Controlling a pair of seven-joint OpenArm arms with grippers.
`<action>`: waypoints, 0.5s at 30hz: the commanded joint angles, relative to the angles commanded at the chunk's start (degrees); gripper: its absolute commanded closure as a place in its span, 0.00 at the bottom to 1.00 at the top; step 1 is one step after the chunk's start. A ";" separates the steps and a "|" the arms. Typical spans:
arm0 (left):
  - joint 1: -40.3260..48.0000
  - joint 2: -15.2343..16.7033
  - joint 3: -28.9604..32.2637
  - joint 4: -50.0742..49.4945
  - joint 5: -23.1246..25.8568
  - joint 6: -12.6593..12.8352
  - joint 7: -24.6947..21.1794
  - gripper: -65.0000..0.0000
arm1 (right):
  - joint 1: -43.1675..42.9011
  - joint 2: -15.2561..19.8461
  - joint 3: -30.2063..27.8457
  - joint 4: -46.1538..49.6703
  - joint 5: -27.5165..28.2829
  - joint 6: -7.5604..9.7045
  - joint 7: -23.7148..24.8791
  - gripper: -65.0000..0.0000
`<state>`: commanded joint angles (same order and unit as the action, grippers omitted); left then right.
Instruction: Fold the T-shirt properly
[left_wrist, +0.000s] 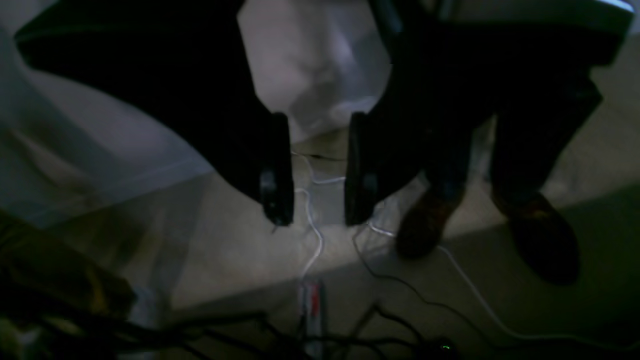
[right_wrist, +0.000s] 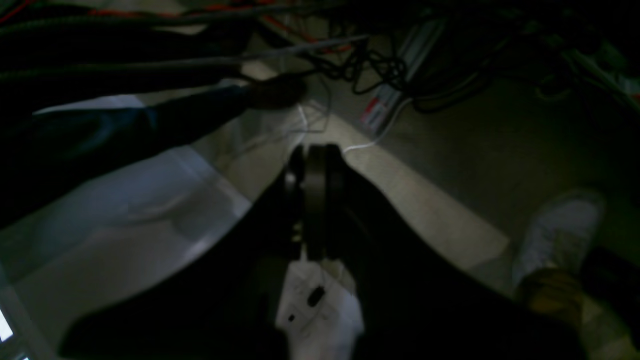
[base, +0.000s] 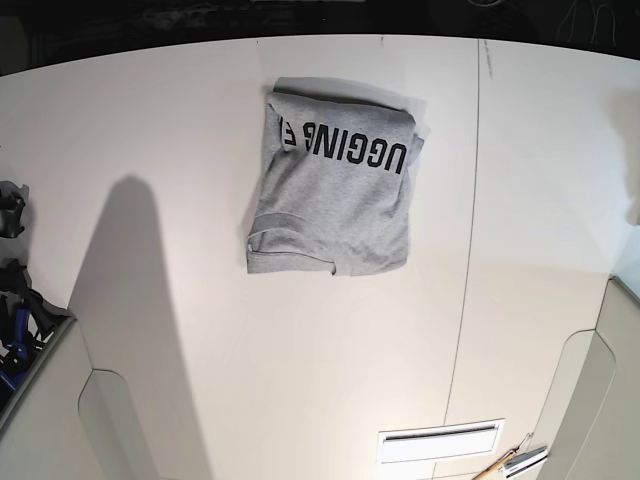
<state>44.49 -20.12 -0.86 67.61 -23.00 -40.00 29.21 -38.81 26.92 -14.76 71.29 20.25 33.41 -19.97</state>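
T-shirt lies folded, lettering up, on white table

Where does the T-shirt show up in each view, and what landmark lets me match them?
Base: T-shirt lies folded, lettering up, on the upper middle of the table.
Left wrist: not in it; the camera faces the floor.
Right wrist: not in it; floor again.
Landmark: the power strip on the floor, low centre in left wrist, upper centre in right wrist; base lacks it.
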 joint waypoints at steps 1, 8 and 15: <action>-1.70 0.02 0.02 -2.95 0.39 0.00 -2.10 0.73 | 1.40 0.00 -1.01 -1.99 -0.61 0.00 0.83 1.00; -14.12 0.26 1.68 -22.16 -0.11 4.36 -5.35 0.73 | 12.66 -0.52 -8.31 -15.10 -2.14 0.00 0.94 1.00; -20.70 -0.66 5.70 -27.67 0.57 11.09 -5.18 0.73 | 20.00 -2.73 -12.00 -22.95 -11.58 -0.42 0.92 1.00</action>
<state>23.79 -20.78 4.84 39.94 -22.44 -28.91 24.03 -18.81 24.18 -26.76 48.34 8.67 32.99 -19.05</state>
